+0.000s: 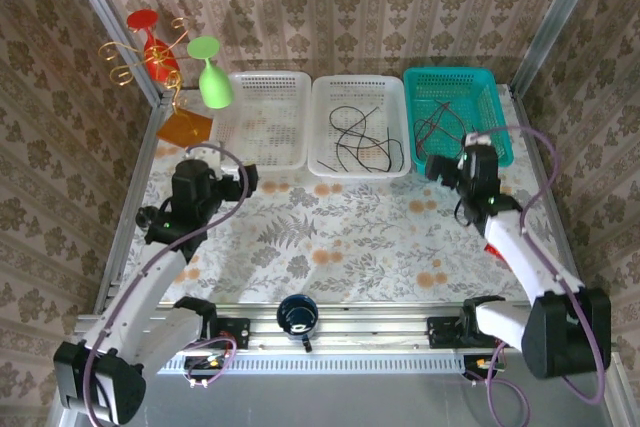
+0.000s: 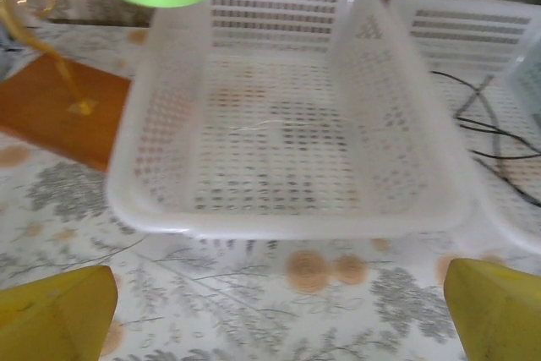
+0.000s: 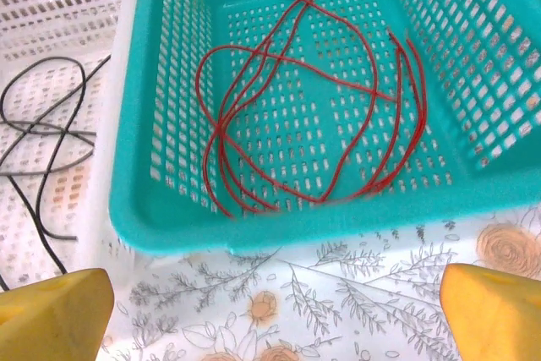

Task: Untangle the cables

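Red cables (image 3: 372,95) lie looped over one another in the teal basket (image 3: 254,230) at the back right (image 1: 450,75). Black cables (image 1: 358,137) lie tangled in the middle white basket (image 1: 358,82); they also run along the edges of the wrist views (image 3: 51,124) (image 2: 494,133). The left white basket (image 2: 287,221) holds nothing. My right gripper (image 3: 275,314) hovers open over the tablecloth just in front of the teal basket, nothing between its yellow fingers (image 3: 494,310). My left gripper (image 2: 279,310) is open in front of the left white basket, also with nothing between its fingers.
A wire stand on an orange base (image 1: 185,127) holds a red glass (image 1: 150,42) and a green glass (image 1: 210,77) at the back left. A dark mug (image 1: 297,314) sits at the near edge. Metal frame posts border the table.
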`<state>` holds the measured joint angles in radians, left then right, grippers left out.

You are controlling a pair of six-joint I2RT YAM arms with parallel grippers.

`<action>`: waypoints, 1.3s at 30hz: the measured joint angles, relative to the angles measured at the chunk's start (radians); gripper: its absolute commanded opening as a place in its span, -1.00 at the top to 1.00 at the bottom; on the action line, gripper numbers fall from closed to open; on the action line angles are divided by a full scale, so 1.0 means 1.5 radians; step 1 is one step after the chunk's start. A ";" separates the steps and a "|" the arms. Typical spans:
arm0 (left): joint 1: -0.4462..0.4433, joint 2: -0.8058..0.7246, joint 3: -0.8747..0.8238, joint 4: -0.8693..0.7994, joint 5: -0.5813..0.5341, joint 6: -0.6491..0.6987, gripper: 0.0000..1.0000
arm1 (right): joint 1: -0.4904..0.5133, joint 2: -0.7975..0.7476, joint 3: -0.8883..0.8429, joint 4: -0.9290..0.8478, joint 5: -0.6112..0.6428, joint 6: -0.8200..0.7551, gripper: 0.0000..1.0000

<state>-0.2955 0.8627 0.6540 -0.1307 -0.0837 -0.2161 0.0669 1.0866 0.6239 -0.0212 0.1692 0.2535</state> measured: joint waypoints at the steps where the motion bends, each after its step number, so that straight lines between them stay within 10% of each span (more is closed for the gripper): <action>1: 0.013 -0.009 -0.021 0.014 -0.002 0.006 -1.00 | 0.002 -0.018 -0.045 0.032 0.009 -0.004 -1.00; 16: 0.091 -0.023 -0.229 0.290 -0.028 0.176 -1.00 | 0.002 0.130 -0.212 0.451 0.078 -0.103 -1.00; 31: 0.125 0.369 -0.311 0.763 -0.013 0.217 -1.00 | -0.001 0.290 -0.190 0.621 0.059 -0.133 -1.00; 39: 0.133 0.473 -0.269 0.826 -0.042 0.214 -1.00 | -0.002 0.290 -0.170 0.612 0.049 -0.133 -1.00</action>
<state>-0.0959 1.5719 0.2501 1.1088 -0.1471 0.1051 0.0643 1.5215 0.3683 0.8970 0.2424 0.0540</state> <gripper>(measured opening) 0.999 0.999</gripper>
